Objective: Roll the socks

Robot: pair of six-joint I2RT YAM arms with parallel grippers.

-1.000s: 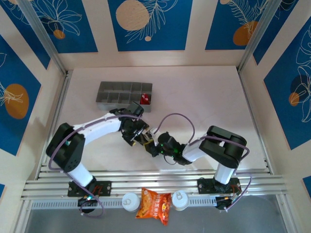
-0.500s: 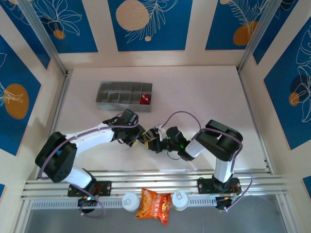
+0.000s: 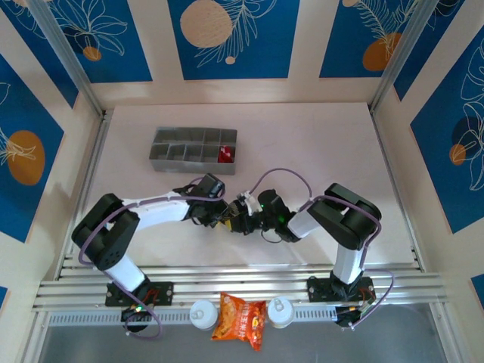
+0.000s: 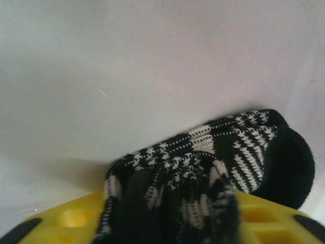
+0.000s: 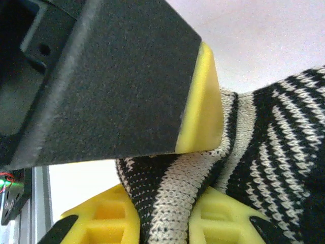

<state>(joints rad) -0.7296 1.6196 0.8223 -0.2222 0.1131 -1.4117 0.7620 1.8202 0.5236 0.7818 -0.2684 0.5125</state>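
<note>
The soft, light, limp-looking striped sock (image 4: pixel 213 168) is clamped by the right gripper (image 5: pixel 203 168) and is best held through bunched layers; whether the left gripper (image 3: pixel 218 219) grips it, I cannot tell.

An overhead camera looks down on the bench (image 3: pixel 318 144). Both wrist cameras peer closely at the striped sock (image 4: pixel 228 147) between their jaws
</note>
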